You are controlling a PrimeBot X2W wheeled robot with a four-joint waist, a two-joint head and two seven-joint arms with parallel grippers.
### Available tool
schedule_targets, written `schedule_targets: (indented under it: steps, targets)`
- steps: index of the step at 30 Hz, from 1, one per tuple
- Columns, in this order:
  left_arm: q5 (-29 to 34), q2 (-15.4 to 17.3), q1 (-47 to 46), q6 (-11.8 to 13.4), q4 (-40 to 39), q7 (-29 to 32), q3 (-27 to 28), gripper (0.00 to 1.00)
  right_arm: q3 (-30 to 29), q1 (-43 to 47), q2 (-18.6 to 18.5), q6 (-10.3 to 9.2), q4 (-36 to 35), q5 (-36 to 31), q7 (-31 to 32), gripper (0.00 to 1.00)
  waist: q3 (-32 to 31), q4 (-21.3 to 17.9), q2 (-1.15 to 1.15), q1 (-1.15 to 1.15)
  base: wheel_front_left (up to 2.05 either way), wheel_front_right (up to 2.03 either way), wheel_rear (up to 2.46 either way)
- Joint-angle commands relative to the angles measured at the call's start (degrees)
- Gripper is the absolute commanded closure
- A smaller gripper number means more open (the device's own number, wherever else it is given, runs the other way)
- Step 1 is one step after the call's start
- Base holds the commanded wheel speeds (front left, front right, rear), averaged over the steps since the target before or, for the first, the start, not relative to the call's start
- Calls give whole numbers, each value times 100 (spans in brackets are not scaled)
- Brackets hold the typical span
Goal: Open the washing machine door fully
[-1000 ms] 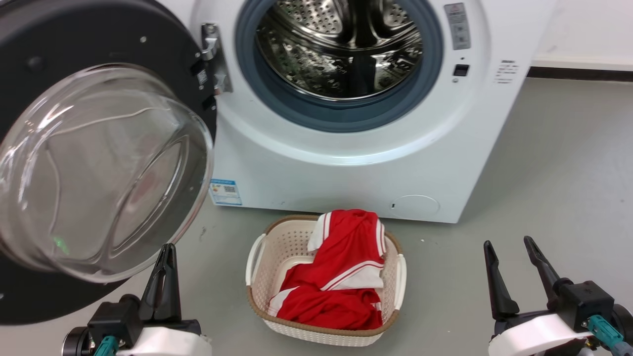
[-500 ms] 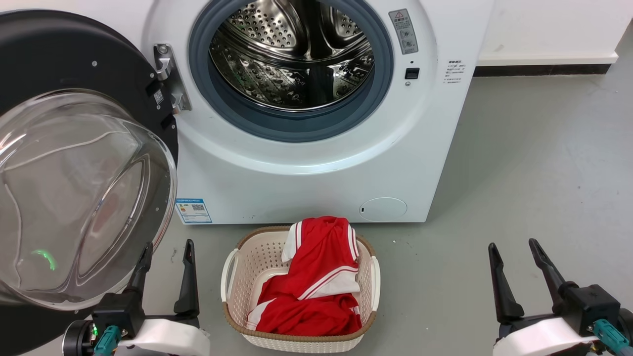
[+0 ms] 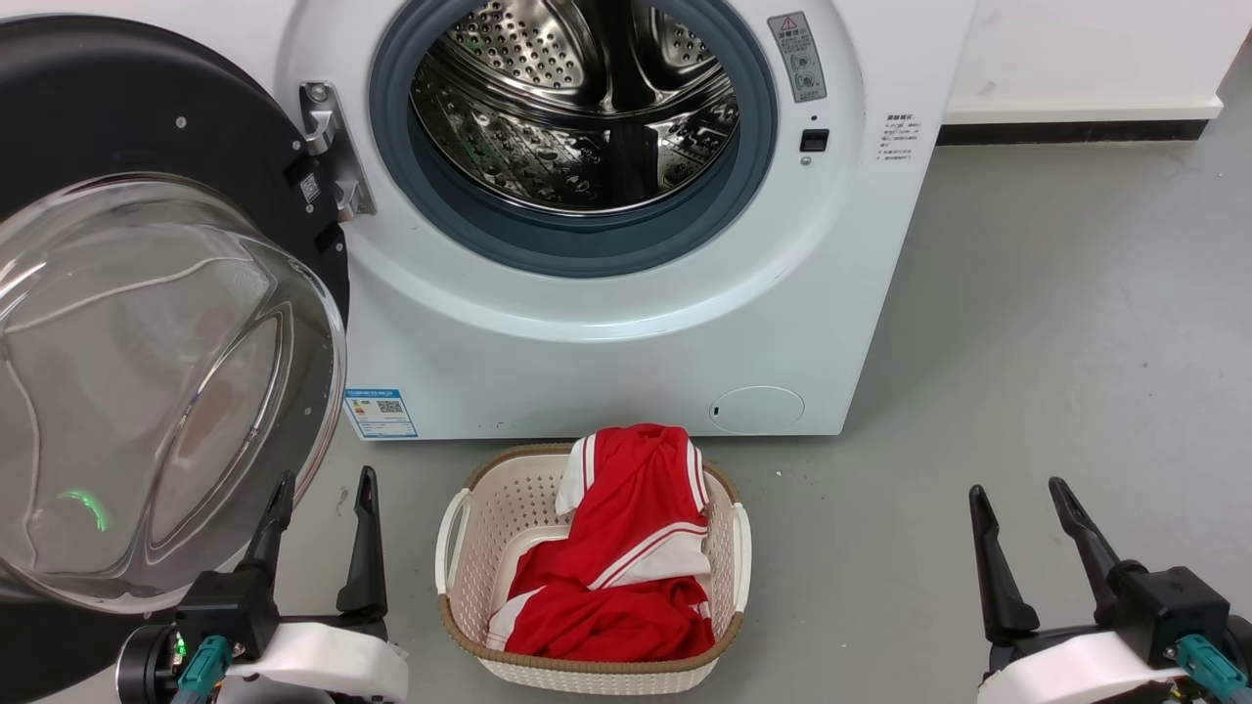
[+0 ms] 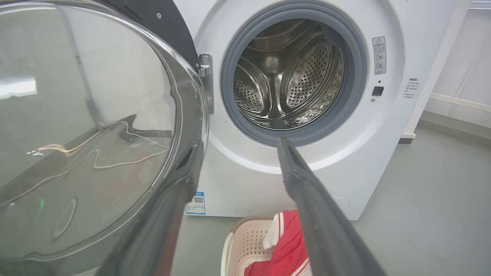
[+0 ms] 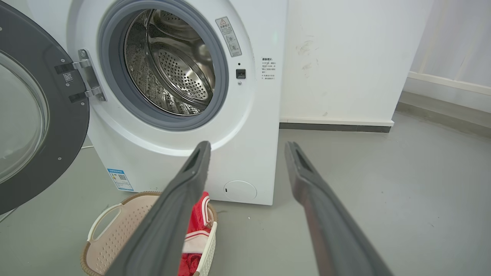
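The washing machine door (image 3: 147, 372) hangs swung wide to the left on its metal hinge (image 3: 328, 147), black rim and bulging clear glass bowl facing me; it also shows in the left wrist view (image 4: 88, 126) and the right wrist view (image 5: 34, 122). The steel drum (image 3: 577, 108) stands exposed inside the grey seal. My left gripper (image 3: 323, 499) is open just below the bowl's lower right edge, its left finger close to the glass, holding nothing. My right gripper (image 3: 1017, 504) is open over bare floor at the lower right, far from the door.
A cream laundry basket (image 3: 469, 533) with red and white clothes (image 3: 626, 548) sits on the grey floor in front of the white machine (image 3: 587, 372). Open floor stretches to the right, up to a white wall with dark skirting (image 3: 1066, 129).
The head camera has shifted, sliding the whole scene left since a second ago. My left gripper's fingers, together then, now stand apart. The last half second shows almost no movement.
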Motion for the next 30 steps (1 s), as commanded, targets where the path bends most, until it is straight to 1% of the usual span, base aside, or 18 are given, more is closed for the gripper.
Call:
schedule_targets:
  steps: [1,8,12,13,16,30]
  targets:
    - [34,-12,-60,-25,11,-13,27,0,3,-42,10,-4,21,3,-33,0,0,-3,0,0,0,0,0]
    - [69,-74,-15,-5,-30,-13,35,0,8,-58,10,-4,51,25,-42,0,-2,-13,0,0,0,0,0]
    - [124,-55,-27,-6,-17,-13,39,0,15,-84,10,-4,62,35,-54,0,18,-14,0,0,0,0,0]
    - [101,-58,8,-24,8,1,22,100,13,-3,0,0,69,11,-31,100,18,-15,0,0,0,0,0]
    - [-33,-85,0,-38,140,66,51,100,42,46,1,1,144,150,-34,100,19,-15,0,0,0,0,0]
    - [-1550,-169,-114,-171,228,461,182,100,36,-197,-99,0,375,1928,185,100,17,-4,0,0,0,0,0]
